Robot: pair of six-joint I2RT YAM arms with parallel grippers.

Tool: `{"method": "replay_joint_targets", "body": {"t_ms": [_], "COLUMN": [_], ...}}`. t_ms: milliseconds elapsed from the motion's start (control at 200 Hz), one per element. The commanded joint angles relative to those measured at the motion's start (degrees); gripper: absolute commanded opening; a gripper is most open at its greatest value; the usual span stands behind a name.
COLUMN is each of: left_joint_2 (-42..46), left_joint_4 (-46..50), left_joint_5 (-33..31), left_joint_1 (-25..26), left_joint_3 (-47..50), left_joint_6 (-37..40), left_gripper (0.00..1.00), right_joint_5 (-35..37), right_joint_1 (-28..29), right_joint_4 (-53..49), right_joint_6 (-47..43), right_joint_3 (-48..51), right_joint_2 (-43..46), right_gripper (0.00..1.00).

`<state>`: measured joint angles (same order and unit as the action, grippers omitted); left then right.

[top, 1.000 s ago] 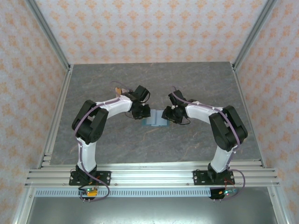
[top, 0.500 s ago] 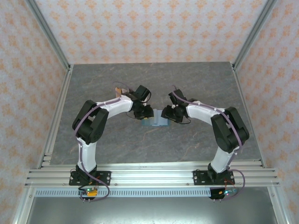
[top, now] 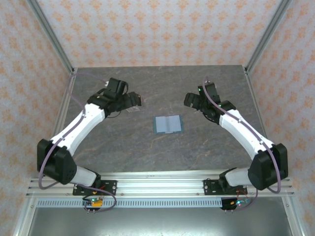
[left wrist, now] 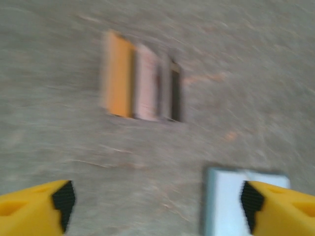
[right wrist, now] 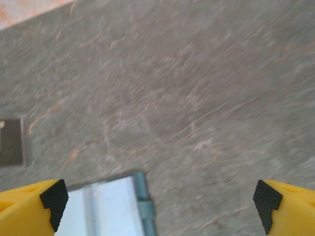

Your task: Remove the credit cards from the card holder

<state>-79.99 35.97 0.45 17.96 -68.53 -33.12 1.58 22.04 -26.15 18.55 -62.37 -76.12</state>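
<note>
Top view: a blue-grey wallet [top: 167, 124] is laid open and flat near the middle of a grey table [top: 123, 147], w/ nothing touching it. Its long axis runs left-right across the table, slightly tilted. The centre crease runs near-to-far, so one panel is set to each side.

Three cards [left wrist: 145, 83] are laid out on the table, to the far left of the wallet and apart from it. In the L wrist view they are seen side by side in a row: brown card [left wrist: 118, 81], pale card [left wrist: 146, 82], black card [left wrist: 175, 92]. Their long axes are parallel and run up-down in that frame. The view is blurred, so whether the cards touch or overlap cannot be told.

The L gripper [left wrist: 157, 209] is held above the table near the cards, jaws spread wide, nothing gripped. A wallet corner is seen by its finger at frame right. The R gripper [right wrist: 157, 206] is held on the wallet's far-right side, jaws likewise spread wide and empty. A wallet panel is seen by its finger at frame left.
</note>
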Motion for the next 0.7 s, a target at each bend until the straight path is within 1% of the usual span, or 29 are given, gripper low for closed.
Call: {"method": "replay_joint_targets", "body": {"t_ms": [0,15,75,150,220,240,290,325,450,490,566,601,691], "left_joint_2": [4.8,5.5,7.8,9.9,11.2,11.6,12.2,12.7,13.5,13.6,14.0,14.0,13.3], "left_joint_4": [1.7,1.2,-1.5,-6.6,-10.8,-11.8,-15.1,-18.4,-27.4,-30.8,-40.4,-44.3,-51.6], "left_joint_5": [-12.6,-13.7,-17.3,-21.7,-25.0,-26.7,-31.0,-32.5,-32.7,-33.3,-33.8,-32.8,-26.8], "left_joint_1": [-1.9,-2.2,-3.5,-5.2,-6.4,-6.6,-6.7,-6.8,-8.3,-8.6,-9.2,-9.7,-12.2], "left_joint_3": [5.3,6.0,9.4,14.5,18.4,19.5,21.9,24.0,29.2,31.1,36.5,38.7,42.3], "left_joint_6": [2.2,3.7,4.8,6.1,7.5,7.9,9.0,10.5,15.0,16.8,21.1,22.4,23.5], "left_gripper": [1.0,1.0,1.0,1.0,1.0,1.0,1.0,1.0,1.0,1.0,1.0,1.0,1.0], "right_joint_5": [14.9,16.0,21.4,26.2,28.6,29.5,29.6,29.5,29.9,28.7,26.0,24.9,22.1], "right_joint_1": [-1.2,-1.4,-2.4,-3.4,-4.6,-5.0,-6.2,-7.4,-11.5,-12.2,-12.7,-12.7,-13.0], "right_joint_4": [1.0,1.4,3.3,7.4,12.5,15.3,20.6,22.5,29.9,33.5,39.8,41.7,46.0], "right_joint_6": [-3.9,-4.0,-3.9,-4.5,-5.9,-6.7,-8.4,-8.7,-10.3,-12.1,-15.6,-16.7,-18.8], "right_joint_3": [1.8,2.1,3.5,6.6,10.2,12.0,15.6,17.2,22.9,25.1,29.0,30.1,32.0], "right_joint_2": [3.2,3.5,3.9,4.3,4.8,5.0,5.1,4.9,3.6,3.6,3.5,3.3,1.6], "right_gripper": [0.99,0.99,0.99,1.0,0.99,0.99,0.99,0.99,0.99,0.99,0.99,0.99,0.99]}}
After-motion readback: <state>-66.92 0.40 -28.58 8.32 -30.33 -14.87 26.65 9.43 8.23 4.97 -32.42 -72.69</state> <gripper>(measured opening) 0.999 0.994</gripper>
